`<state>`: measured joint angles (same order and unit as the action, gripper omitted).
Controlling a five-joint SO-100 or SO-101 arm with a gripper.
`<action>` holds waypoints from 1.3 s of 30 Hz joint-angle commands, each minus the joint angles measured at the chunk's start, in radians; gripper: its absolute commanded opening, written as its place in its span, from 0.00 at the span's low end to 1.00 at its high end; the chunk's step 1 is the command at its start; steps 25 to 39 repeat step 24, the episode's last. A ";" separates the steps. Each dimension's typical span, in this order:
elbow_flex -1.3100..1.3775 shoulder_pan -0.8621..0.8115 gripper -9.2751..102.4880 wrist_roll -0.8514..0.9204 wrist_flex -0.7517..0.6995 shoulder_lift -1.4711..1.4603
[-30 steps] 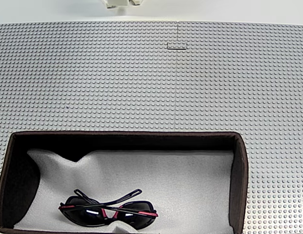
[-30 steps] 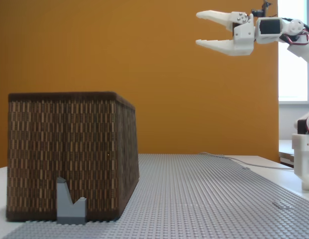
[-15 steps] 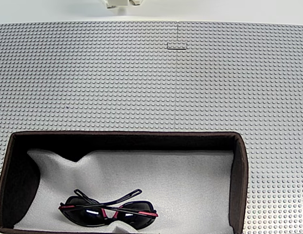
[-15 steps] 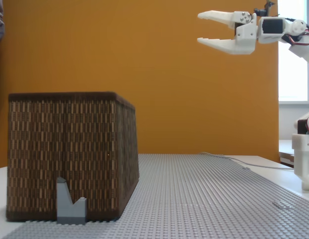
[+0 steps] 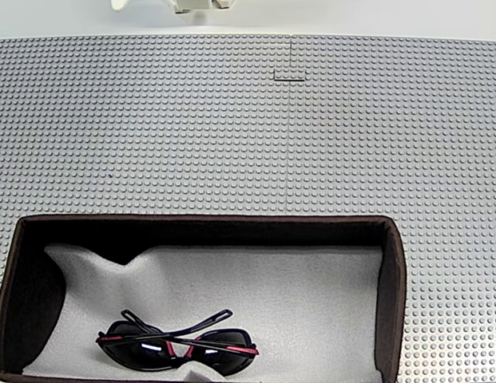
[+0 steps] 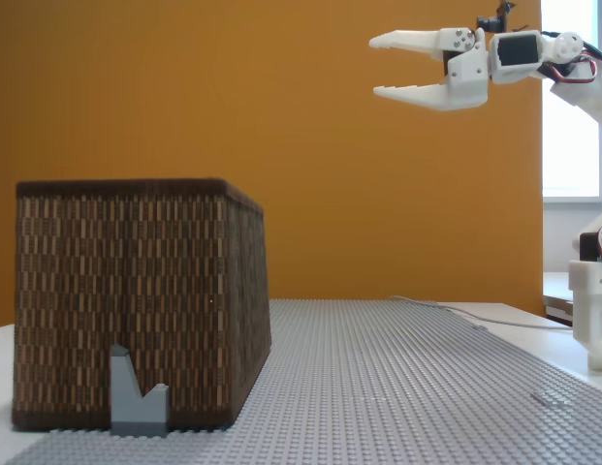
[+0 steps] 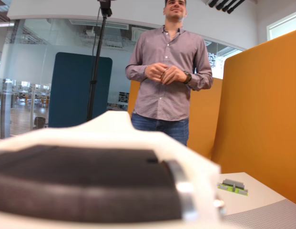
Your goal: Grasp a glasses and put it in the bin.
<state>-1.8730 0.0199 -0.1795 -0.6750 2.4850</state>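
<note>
Claw [image 6: 374, 66] up high in a fixed view, white fingers spread apart, nothing between them, pointing level left along the orange wall [image 6: 310, 145] and out over the bin [image 6: 136, 300]. Behind it the arm [image 6: 519, 63] stretches out flat from the right, well above the bin's top edge, with its white base [image 6: 591, 310] standing at the far right on the table. Gray studded mat [image 6: 397, 387] covers the table from the bin across to that base, and a small gray block [image 6: 138, 395] sits against the bin's near wall. From above, in a fixed view, the bin [image 5: 391, 295] shows dark walls and white foam inside, and the sunglasses [image 5: 176, 341] lie on the foam near its bottom edge, black with red trim, arms folded. Wrist view: a person [image 7: 169, 71] stands beyond the blurred white finger [image 7: 105, 176], hands clasped, orange partition at the right.
</note>
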 commanded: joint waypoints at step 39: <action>0.049 0.002 0.17 0.012 0.006 -0.003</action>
